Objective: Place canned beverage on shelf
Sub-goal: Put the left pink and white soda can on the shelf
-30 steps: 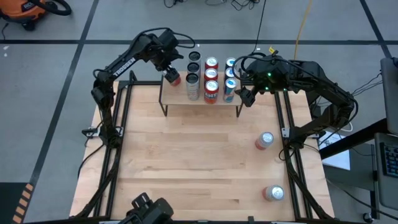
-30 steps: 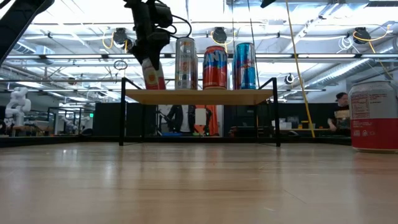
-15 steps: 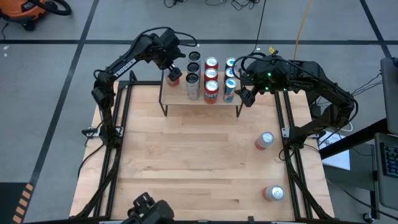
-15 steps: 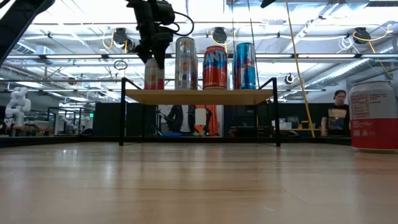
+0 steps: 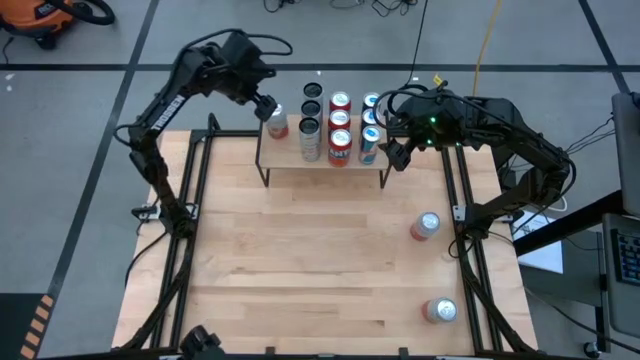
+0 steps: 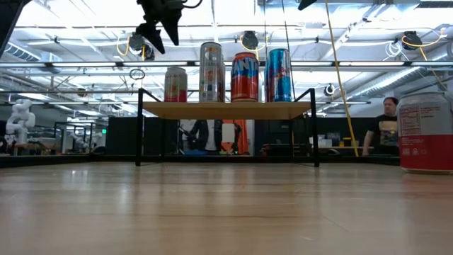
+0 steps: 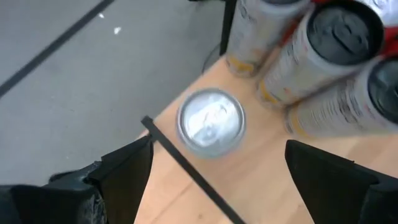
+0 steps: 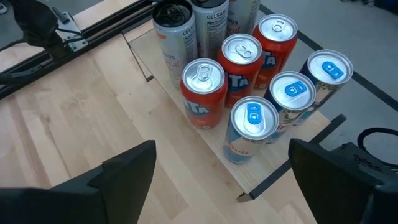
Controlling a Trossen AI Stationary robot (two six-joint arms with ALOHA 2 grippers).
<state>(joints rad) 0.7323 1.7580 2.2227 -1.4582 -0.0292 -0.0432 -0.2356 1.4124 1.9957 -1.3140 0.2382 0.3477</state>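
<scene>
From the high view I am seeing the left gripper (image 5: 262,103) hanging spread and empty just beside the canned beverage (image 5: 278,122) standing at the shelf's (image 5: 320,160) left end, while the right gripper (image 5: 393,150), also spread and empty, is hovering off the right end, its arm hiding part of the blue cans (image 5: 369,145). In the low view that can (image 6: 175,85) is standing clear beneath the raised fingers (image 6: 172,28). The left wrist view is showing its silver top (image 7: 210,121) near the board's edge, neighbouring cans cut off.
</scene>
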